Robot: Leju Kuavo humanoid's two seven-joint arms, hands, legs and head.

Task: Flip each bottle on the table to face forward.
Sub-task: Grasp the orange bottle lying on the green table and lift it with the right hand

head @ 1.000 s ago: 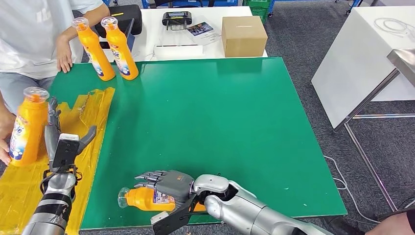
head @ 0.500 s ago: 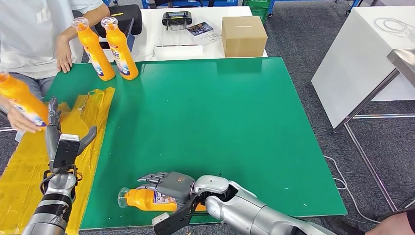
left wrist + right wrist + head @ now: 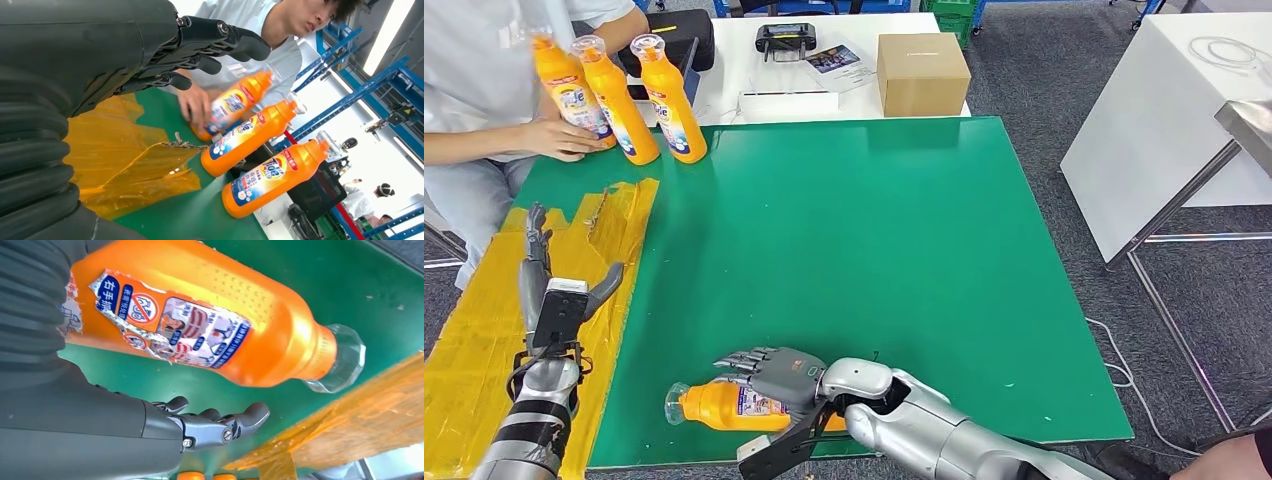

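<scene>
Head view first: the green table (image 3: 874,230) takes most of my picture, with yellow sheeting (image 3: 484,330) laid along its left side. My right hand (image 3: 774,375) hovers over a bottle (image 3: 724,407) lying on its side at the near edge, cap pointing toward the sheeting. From the right wrist view the fingers (image 3: 220,422) are stretched out and apart, just beside the bottle (image 3: 210,315) but with green table showing between them and it, so I judge nothing is gripped yet. My left hand (image 3: 549,290) is raised over the yellow sheeting, fingers spread, holding nothing.

I judge the step in hand to be the reach for this lying bottle. The next move calls for closing round its body, lifting it upright and turning it so the front label faces forward; the round, smooth body could roll away if I press from one side only.

At the far left corner stand three more orange bottles (image 3: 639,100), and a person's hand (image 3: 559,135) rests on the outermost one.

Writing: the left wrist view shows "Tide" on the nearest standing bottle (image 3: 272,177), above Chinese text too small for me to read. The lying bottle's label (image 3: 165,322) is torn, with Chinese characters on blue and a red prohibition sign.
</scene>
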